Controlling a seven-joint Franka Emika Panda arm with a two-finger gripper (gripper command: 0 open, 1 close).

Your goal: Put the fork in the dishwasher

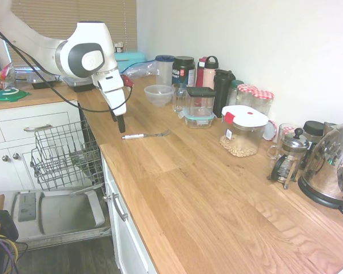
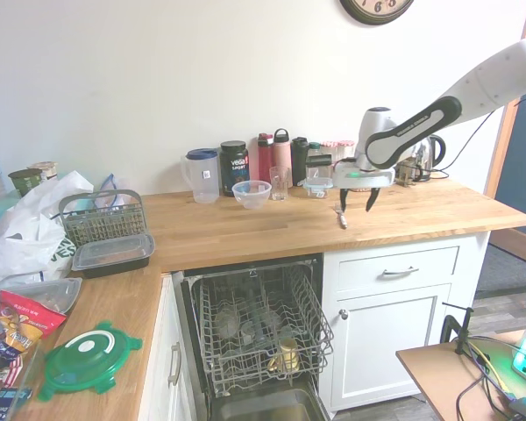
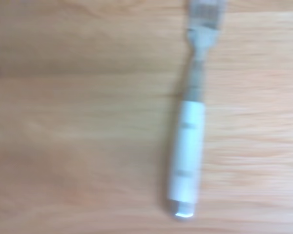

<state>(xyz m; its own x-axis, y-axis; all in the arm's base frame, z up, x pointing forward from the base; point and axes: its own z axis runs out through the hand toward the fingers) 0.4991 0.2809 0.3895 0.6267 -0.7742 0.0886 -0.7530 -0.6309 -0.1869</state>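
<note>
Wooden counter (image 1: 228, 200) comes first, long and bare near the front corner. Below its edge the dishwasher (image 2: 259, 329) stands open, rack pulled out. Over the counter's edge hangs the gripper (image 2: 357, 204), jaws apart and holding nothing. Just beside it lies the fork (image 1: 146, 135), flat on the wood; its handle looks white, though that view is blurry.

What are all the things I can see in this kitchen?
fork: one, silver with a white handle, flat on the wooden counter
clear bowl: one, see-through, on the counter near the bottles
bottles and jars: several, mixed colours, along the wall
kettle: one, shiny silver, far end of the counter
coffee press: one, glass, beside the kettle
dishwasher: one, open, grey wire rack pulled out, below the counter
green lid: one, side counter
gripper: one, white arm with dark fingers, just above the fork's handle end
</note>
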